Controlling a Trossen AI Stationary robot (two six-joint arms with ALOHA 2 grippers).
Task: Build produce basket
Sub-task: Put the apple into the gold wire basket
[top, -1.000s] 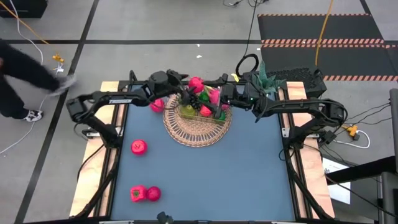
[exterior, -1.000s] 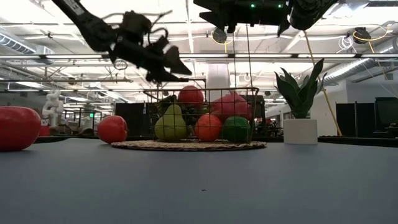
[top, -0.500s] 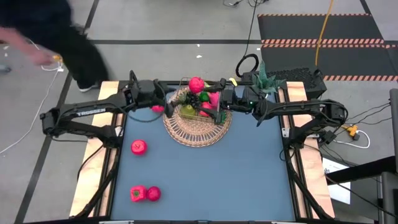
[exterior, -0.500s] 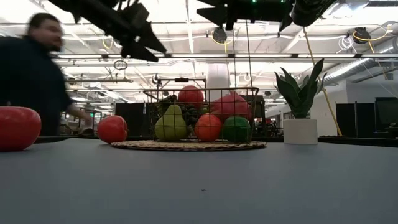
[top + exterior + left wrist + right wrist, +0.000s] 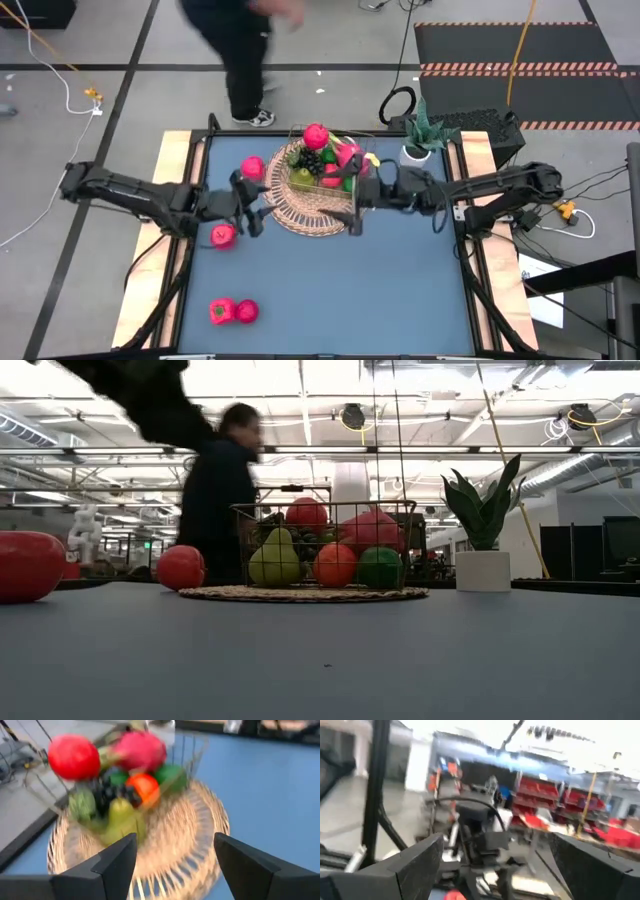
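Note:
The basket (image 5: pixel 300 215), a round wicker tray with a wire frame, sits at the table's far middle. The produce (image 5: pixel 325 165) is piled in the frame: pink-red round ones, a pear, grapes, dragon fruit (image 5: pixel 140 750). It also shows in the low view, produce (image 5: pixel 330 555) above basket (image 5: pixel 300 594). Loose pieces rest on the table: a pink one (image 5: pixel 252 168), a red one (image 5: pixel 223 236) and a pair (image 5: pixel 232 312). My left gripper (image 5: pixel 252 213) (image 5: pixel 175 865) is open beside the basket's left rim. My right gripper (image 5: pixel 352 208) (image 5: pixel 495 870) is open over its right near rim.
A green plant in a white pot (image 5: pixel 418 140) (image 5: pixel 485 530) stands at the far right, behind the right arm. A person (image 5: pixel 240 50) (image 5: pixel 215 500) walks past the table's far edge. Bare blue table (image 5: pixel 350 290) spreads across the near half.
My left gripper has pulled back from above the basket, first toward the left edge, then toward the near edge beside the tray. My right gripper has moved toward the near edge along the basket's right side. The person has walked from the left to behind the table.

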